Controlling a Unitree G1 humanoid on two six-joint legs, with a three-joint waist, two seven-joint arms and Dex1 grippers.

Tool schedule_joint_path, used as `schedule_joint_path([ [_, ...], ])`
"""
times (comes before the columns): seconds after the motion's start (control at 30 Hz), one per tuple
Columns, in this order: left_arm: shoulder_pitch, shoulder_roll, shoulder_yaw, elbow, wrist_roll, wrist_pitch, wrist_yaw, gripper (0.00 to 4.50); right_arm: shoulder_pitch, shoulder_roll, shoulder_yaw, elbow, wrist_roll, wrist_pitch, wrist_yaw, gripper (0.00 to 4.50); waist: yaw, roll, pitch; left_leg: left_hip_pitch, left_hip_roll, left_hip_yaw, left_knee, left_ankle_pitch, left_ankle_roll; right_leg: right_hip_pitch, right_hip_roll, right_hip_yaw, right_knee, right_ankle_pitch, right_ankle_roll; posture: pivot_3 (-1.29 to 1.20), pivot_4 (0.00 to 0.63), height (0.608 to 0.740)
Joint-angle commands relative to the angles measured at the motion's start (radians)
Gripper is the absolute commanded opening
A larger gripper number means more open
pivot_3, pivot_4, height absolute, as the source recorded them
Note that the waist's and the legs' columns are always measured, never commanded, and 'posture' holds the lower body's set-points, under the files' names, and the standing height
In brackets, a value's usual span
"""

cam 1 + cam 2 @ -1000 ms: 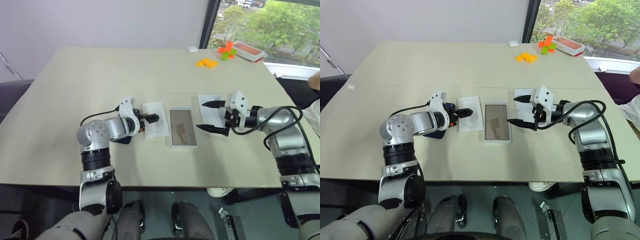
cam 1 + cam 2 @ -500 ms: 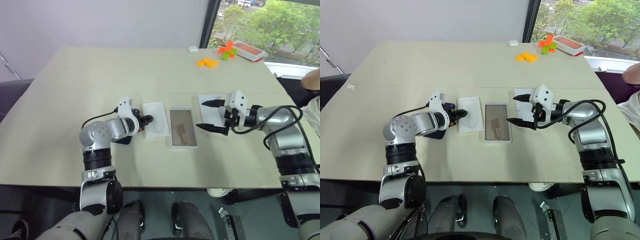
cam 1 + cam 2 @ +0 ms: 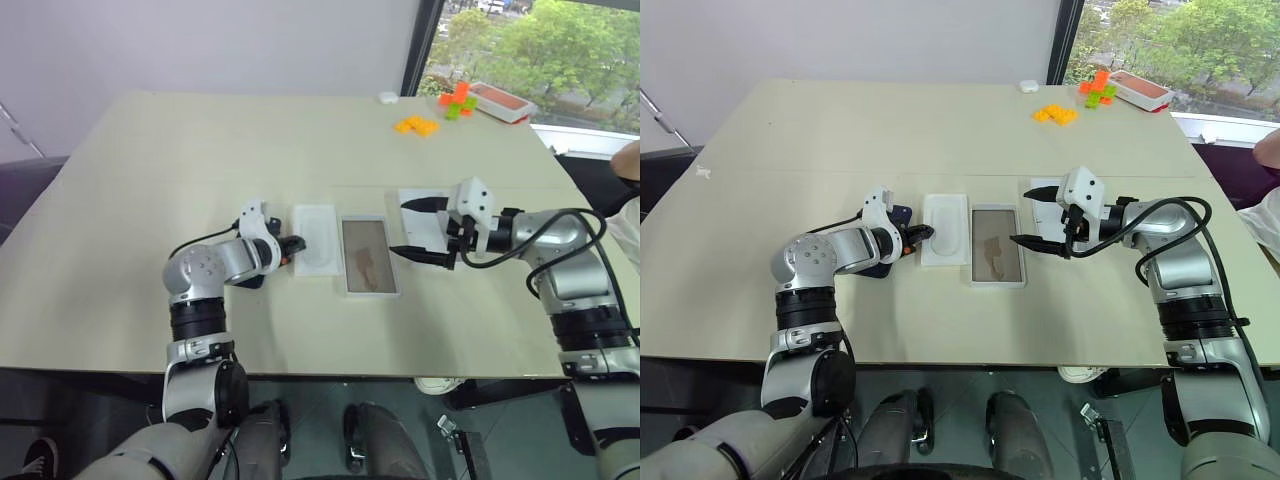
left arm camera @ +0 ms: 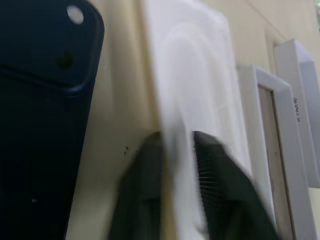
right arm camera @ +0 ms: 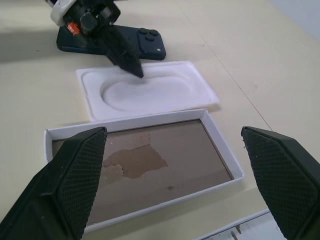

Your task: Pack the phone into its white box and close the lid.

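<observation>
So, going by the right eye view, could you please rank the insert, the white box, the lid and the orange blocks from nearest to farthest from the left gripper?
1. Insert: pinched at its edge by the left gripper.
2. White box: just beyond the insert.
3. Lid: past the box, under the right gripper.
4. Orange blocks: far corner by the window.

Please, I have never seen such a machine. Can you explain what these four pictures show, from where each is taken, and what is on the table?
It is a humanoid robot with two arms, each ending in a two-finger gripper. Two pictures come from its head, looking down; two from cameras on its wrists. On the table lie the phone, a thin white insert, the white box standing open, and the lid. Far off are small coloured blocks. The left gripper is closed on the insert's edge. The right gripper hangs open over the lid, holding nothing.
</observation>
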Motion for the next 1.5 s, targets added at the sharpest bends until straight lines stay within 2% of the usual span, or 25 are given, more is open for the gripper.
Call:
schedule_joint_path([
  [0.03, -0.003, -0.008, 0.015, -0.011, -0.019, 0.012, 0.002, 0.04, -0.027, 0.0, -0.015, -0.036, 0.015, -0.002, -0.002, 4.5, 0.0, 0.0, 0.0, 0.0, 0.0, 0.0, -0.001, 0.0, 0.0, 0.0, 0.0, 0.0, -0.001, 0.0, 0.0, 0.0, 0.15, 0.74],
  [0.13, -0.01, 0.001, 0.035, -0.012, -0.029, 0.021, 0.0, 0.04, -0.026, 0.003, -0.015, -0.036, 0.017, 0.0, -0.003, 4.5, 0.0, 0.0, 0.0, 0.0, 0.0, 0.0, -0.004, 0.0, 0.0, 0.0, 0.0, 0.0, -0.003, 0.0, 0.0, 0.0, 0.15, 0.74],
  [0.4, -0.064, 0.041, 0.179, -0.063, -0.122, 0.123, 0.016, 0.04, -0.008, -0.003, -0.02, -0.027, 0.015, -0.004, -0.001, 4.5, -0.001, 0.0, 0.0, 0.001, 0.0, 0.0, -0.011, 0.002, 0.003, 0.0, 0.003, 0.0, -0.008, 0.0, 0.002, 0.0, 0.15, 0.74],
  [0.47, -0.065, 0.063, 0.144, -0.108, -0.125, 0.147, -0.005, 0.04, -0.003, -0.007, -0.021, -0.023, 0.019, -0.001, 0.008, 4.5, 0.0, -0.001, 0.0, 0.001, 0.0, 0.0, -0.012, 0.002, 0.003, 0.0, 0.004, 0.0, -0.008, 0.001, 0.005, 0.0, 0.15, 0.74],
  [0.57, -0.096, 0.049, 0.157, -0.131, -0.144, 0.208, 0.0, 0.04, 0.013, -0.028, -0.023, -0.013, 0.032, 0.002, 0.054, 4.5, 0.005, -0.001, 0.001, 0.0, -0.001, 0.0, -0.012, 0.002, 0.003, 0.0, 0.004, 0.0, -0.009, 0.001, 0.006, 0.0, 0.15, 0.74],
  [0.7, -0.124, 0.034, 0.079, -0.164, -0.13, 0.22, -0.015, 0.04, 0.038, -0.068, -0.028, 0.005, 0.055, 0.02, 0.131, 4.5, 0.009, -0.001, 0.001, 0.0, -0.003, 0.001, -0.011, 0.002, 0.003, 0.001, 0.002, 0.0, -0.01, 0.0, 0.005, 0.0, 0.15, 0.74],
  [0.87, -0.133, -0.038, 0.006, -0.148, -0.101, 0.204, -0.004, 0.04, 0.049, -0.106, -0.045, 0.009, 0.081, 0.046, 0.181, 4.5, 0.013, -0.001, 0.001, 0.001, -0.002, 0.001, -0.011, 0.002, 0.003, 0.001, 0.002, 0.0, -0.01, -0.001, 0.003, 0.0, 0.15, 0.74],
  [0.97, -0.137, -0.092, -0.008, -0.129, -0.089, 0.2, 0.01, 0.04, 0.048, -0.103, -0.05, 0.013, 0.076, 0.035, 0.156, 4.5, 0.014, -0.001, 0.001, 0.002, -0.002, 0.001, -0.012, 0.002, 0.003, 0.001, 0.003, 0.0, -0.01, -0.001, 0.003, 0.0, 0.15, 0.74],
  [1.33, -0.136, -0.168, -0.041, -0.083, -0.003, 0.136, 0.067, 0.04, 0.038, -0.095, -0.045, 0.014, 0.068, 0.026, 0.112, 4.5, 0.022, -0.001, 0.001, 0.001, -0.002, 0.0, -0.011, 0.002, 0.003, 0.001, 0.003, 0.0, -0.01, -0.001, 0.003, 0.0, 0.15, 0.74],
  [1.5, -0.122, -0.223, -0.045, -0.1, -0.003, 0.169, 0.084, 0.04, 0.034, -0.087, -0.038, 0.013, 0.061, 0.013, 0.097, 4.5, 0.022, -0.002, 0.001, 0.001, -0.002, 0.0, -0.011, 0.002, 0.003, 0.001, 0.003, 0.0, -0.01, -0.001, 0.003, 0.0, 0.15, 0.74],
])
